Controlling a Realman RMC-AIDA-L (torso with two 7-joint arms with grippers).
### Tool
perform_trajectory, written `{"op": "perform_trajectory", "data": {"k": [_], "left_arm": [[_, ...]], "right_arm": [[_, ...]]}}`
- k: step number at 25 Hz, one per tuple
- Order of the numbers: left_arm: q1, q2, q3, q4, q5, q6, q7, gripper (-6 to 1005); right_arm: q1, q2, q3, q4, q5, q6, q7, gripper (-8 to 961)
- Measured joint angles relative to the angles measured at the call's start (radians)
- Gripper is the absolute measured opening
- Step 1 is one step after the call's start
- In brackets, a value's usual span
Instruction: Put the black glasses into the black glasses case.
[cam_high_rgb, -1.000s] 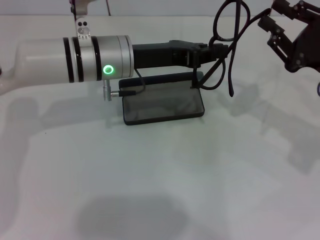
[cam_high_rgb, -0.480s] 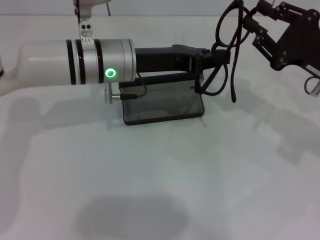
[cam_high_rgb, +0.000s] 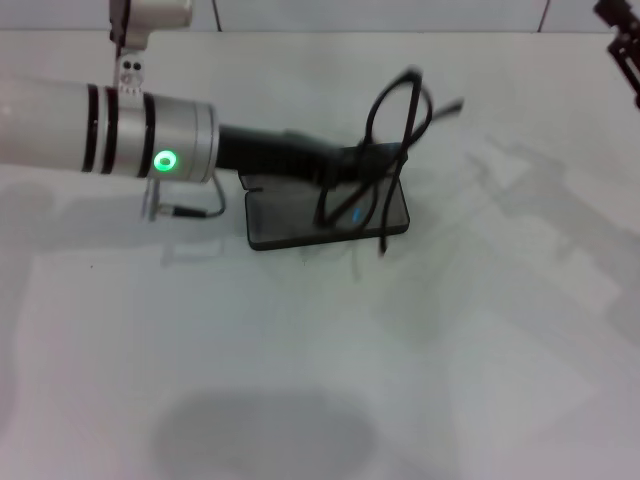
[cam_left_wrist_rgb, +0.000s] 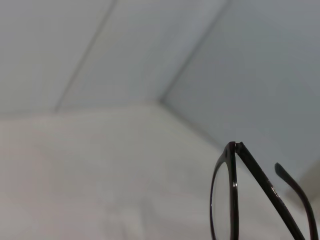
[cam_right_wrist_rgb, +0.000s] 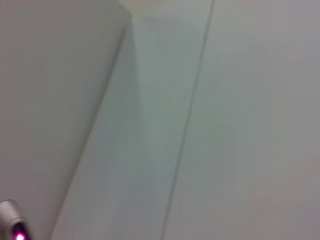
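Note:
The black glasses hang upright, one temple arm pointing down over the right end of the open black glasses case, which lies flat on the white table. My left gripper reaches in from the left above the case and is shut on the glasses' middle. The left wrist view shows one lens rim and a temple arm against the wall. My right gripper only shows at the far top right corner, well away from the glasses.
The white table stretches in front of and to the right of the case. The silver left forearm with a green light crosses the left side. The right wrist view shows mostly wall, with a bit of a silver arm and a pink light at the lower left.
My left gripper has dropped and swung lower over the case, carrying the glasses down with it. My right gripper has drawn away from the glasses to the top right corner.

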Motion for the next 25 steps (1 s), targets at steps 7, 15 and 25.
{"op": "perform_trajectory", "data": {"k": [7,15,25], "left_arm": [[-0.003,0.005,0.001,0.013,0.183,0.061,-0.063,173],[-0.016,-0.013,0.001,0.015,0.275,0.051,-0.083,175],[-0.014,-0.021,-0.011,0.023,0.307,0.015,-0.108,311]], "right_arm": [[-0.025,0.000,0.049,-0.001,0.001,0.001,0.000,319],[-0.025,0.003,0.043,0.003,-0.005,0.001,0.000,319],[-0.026,0.003,0.016,0.005,-0.014,0.002,0.000,318]]}}
